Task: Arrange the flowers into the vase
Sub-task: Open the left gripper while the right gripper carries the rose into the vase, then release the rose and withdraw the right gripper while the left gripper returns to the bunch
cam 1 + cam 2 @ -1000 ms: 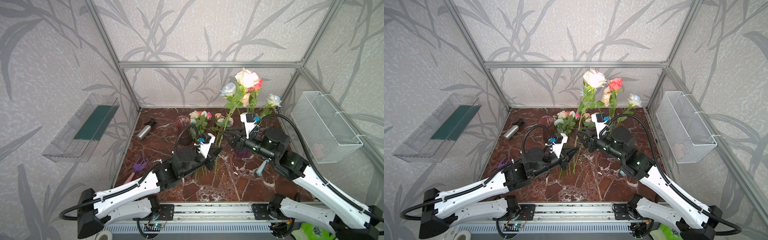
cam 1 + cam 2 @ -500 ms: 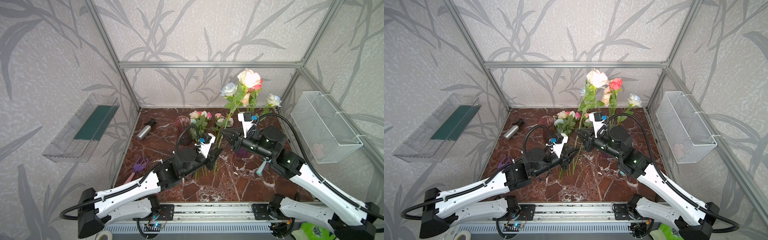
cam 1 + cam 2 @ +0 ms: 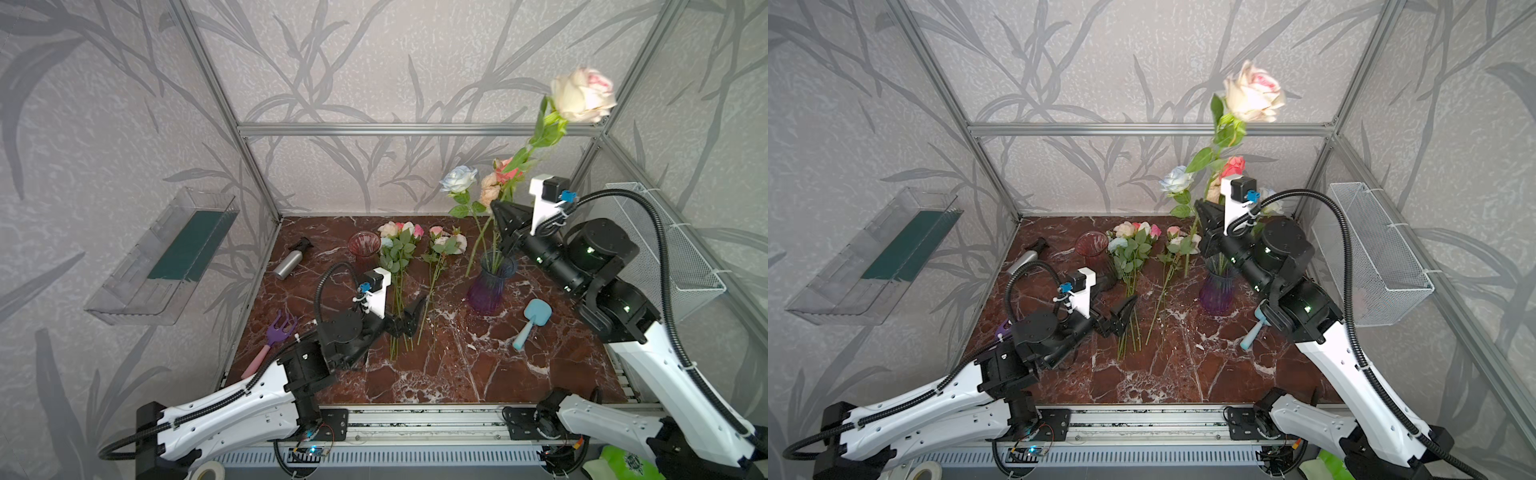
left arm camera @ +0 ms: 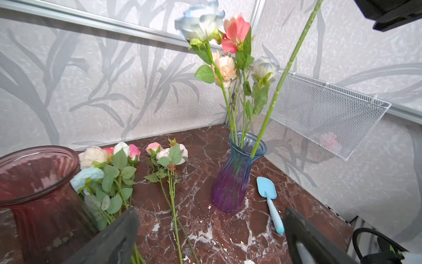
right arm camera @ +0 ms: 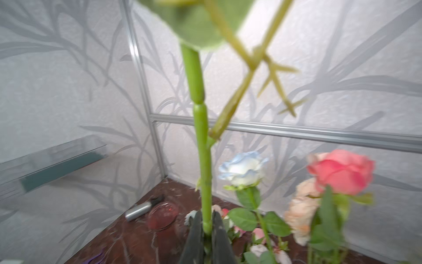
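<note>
Looks like a lab robot cell: aluminium frame (image 3: 415, 129) and leaf-printed wall panels (image 3: 332, 62) around the marble-patterned surface (image 3: 457, 374), left arm (image 3: 232, 411) and right arm (image 3: 652, 365) on a rail (image 3: 415, 419) at its front edge.

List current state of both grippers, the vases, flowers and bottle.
left gripper, open, empty
right gripper, shut on cream rose
blue-purple vase, upright, four flowers in
cream rose, lifted, tilted; stem end beside vase mouth, apparently not in
red vase, upright, empty
loose flowers, lying on table
spray bottle, on its side
</note>
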Motion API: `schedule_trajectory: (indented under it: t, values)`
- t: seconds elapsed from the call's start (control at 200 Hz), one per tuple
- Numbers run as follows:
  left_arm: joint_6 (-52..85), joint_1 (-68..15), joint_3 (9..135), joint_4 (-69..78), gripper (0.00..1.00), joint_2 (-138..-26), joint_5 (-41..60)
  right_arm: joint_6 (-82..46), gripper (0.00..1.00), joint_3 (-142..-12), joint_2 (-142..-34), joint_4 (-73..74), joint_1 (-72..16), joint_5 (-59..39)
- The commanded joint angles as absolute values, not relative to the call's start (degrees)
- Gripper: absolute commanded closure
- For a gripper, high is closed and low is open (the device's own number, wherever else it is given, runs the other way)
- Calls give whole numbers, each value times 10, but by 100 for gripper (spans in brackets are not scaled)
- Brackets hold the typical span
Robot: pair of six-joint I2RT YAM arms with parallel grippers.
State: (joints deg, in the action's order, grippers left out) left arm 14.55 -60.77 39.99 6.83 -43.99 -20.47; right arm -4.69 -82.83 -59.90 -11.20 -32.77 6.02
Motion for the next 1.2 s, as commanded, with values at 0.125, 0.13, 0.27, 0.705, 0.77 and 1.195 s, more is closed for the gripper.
schedule_trajectory:
  t: [0.125, 0.13, 0.27, 0.705, 0.77, 1.195]
  values:
    - [131, -602, 386, 38, 1, -413, -260, -20, 94, -836, -624, -114, -207, 82]
    - [131, -602, 386, 37, 1, -413, -260, -20, 94, -836, -625, -114, -205, 82]
    - [133, -598, 382, 46, 1, -424, -260, -42, 94, -805, -641, -95, -181, 74]
    - [154, -574, 383, 52, 1, -451, -226, -83, 86, -633, -610, -49, -175, 120]
    - [158, -573, 384, 53, 1, -454, -220, -92, 80, -616, -605, -60, -175, 134]
    - [182, -569, 405, 69, 1, -505, -186, -135, 55, -603, -551, -153, -175, 144]
